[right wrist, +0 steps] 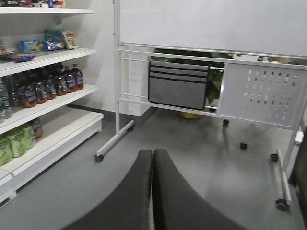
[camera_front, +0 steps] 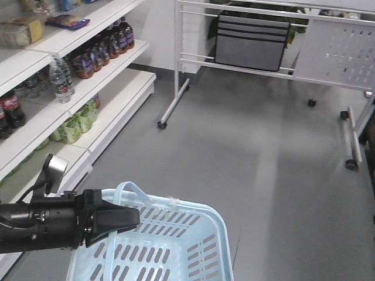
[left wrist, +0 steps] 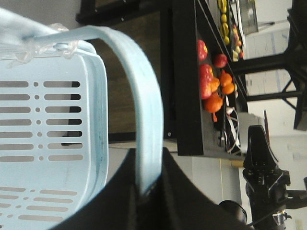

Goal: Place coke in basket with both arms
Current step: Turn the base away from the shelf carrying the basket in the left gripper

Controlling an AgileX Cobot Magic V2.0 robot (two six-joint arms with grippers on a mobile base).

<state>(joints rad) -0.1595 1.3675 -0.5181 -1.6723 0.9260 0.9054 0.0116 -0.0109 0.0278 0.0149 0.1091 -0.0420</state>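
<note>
Wide grey floor [camera_front: 246, 164] fills the middle of the front view. White shelving [camera_front: 124, 98] runs down the left side, and a wheeled white frame [camera_front: 177, 58] stands at the back with a grey pocket organiser [camera_front: 252, 42] hung on it.

Down at the bottom edge sits the basket [camera_front: 176, 246], light blue, slotted sides, mouth up, with nothing visible inside the part we can see. Its handle [left wrist: 144, 110] is raised, arching over the rim.

In comes the left arm [camera_front: 47, 225], black, reaching from the left edge, a small silver-grey piece on top. Its jaws are clamped tight on that handle. The left wrist view shows the blue strap pinched right between the two black fingers.

The right arm [left wrist: 261, 175] shows as a black shape off to the side in that same view, well apart from the basket. Its own camera looks across the floor towards the shelving, and the jaws are pressed flat together with nothing between them.

On the shelves are dark bottles with purple labels [camera_front: 96, 52] up high, clear water bottles [camera_front: 60, 79] on the same level, and green packs [camera_front: 76, 123] lower.

And the coke [camera_front: 12, 108]? Upright on the shelf at the far left edge, red label, dark body, beside the water bottles, well apart from the basket and both arms.
</note>
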